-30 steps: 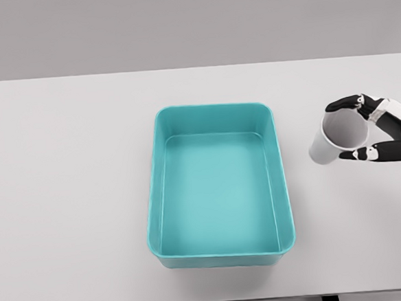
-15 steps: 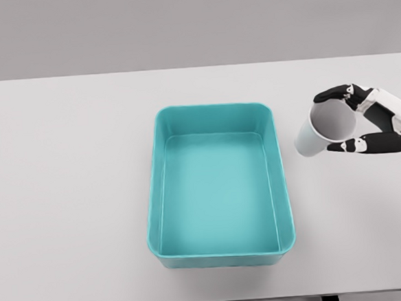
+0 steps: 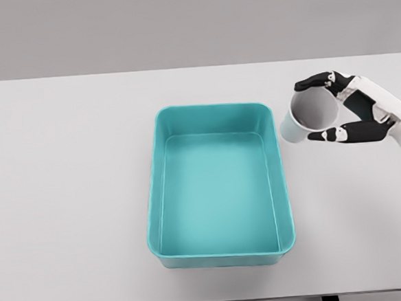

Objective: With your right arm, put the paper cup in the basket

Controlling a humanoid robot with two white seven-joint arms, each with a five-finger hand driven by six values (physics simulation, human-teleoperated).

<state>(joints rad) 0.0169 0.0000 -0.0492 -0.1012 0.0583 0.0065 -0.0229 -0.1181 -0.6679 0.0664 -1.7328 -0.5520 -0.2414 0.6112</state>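
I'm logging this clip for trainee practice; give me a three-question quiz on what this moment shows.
1. True or false: the paper cup already lies inside the basket.
2. Which hand grasps the cup?
3. The cup is: A) upright on the table, B) tilted with its opening toward the camera, C) upside down.

Key: 1 false, it is just right of the basket's far right corner; 2 the right hand; 3 B.

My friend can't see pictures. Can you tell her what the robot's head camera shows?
A white robot's right hand holds a white paper cup, tipped on its side, just right of a teal basket. The basket is empty and sits in the middle of a white table.
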